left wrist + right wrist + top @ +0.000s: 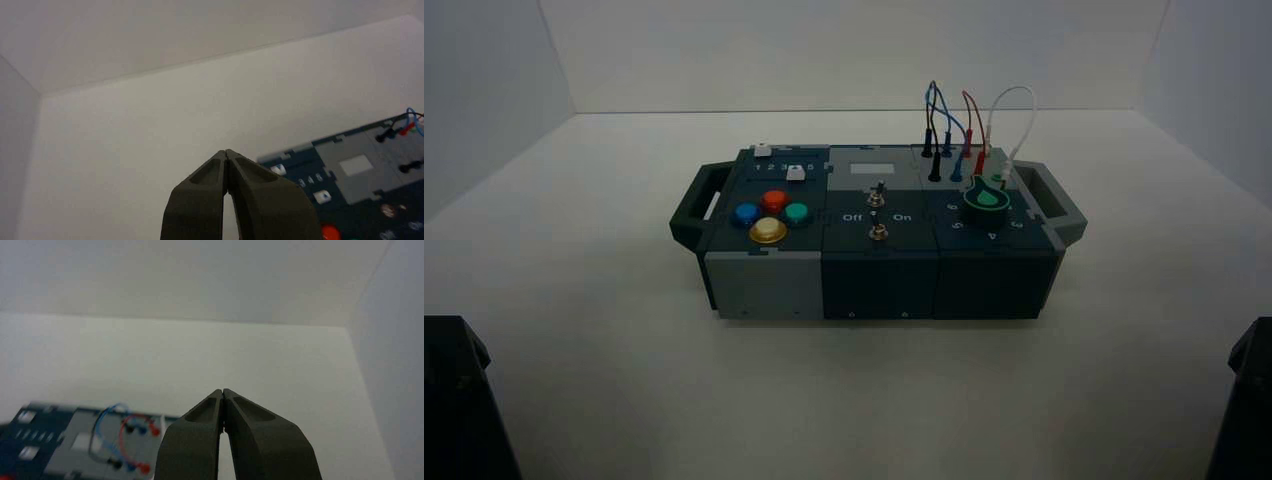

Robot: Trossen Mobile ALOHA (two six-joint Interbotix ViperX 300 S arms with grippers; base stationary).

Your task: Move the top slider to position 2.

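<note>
Overshoot risk on top slider (pixel 763 150)!
Left gripper (pixel 226 152) near left, right gripper (pixel 223 391) near right, fingers closed, empty; hard shove, past position 2 (pixel 771 168).

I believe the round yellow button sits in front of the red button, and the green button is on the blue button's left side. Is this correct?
Not quite: the high view shows the green button to the right of the blue button.

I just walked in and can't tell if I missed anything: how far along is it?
Apparently not started. The small white top slider knob sits at its track's left end, above the printed row's start. Nothing is in hand: both claws, left and right, wait off the box. Sliding remains.
</note>
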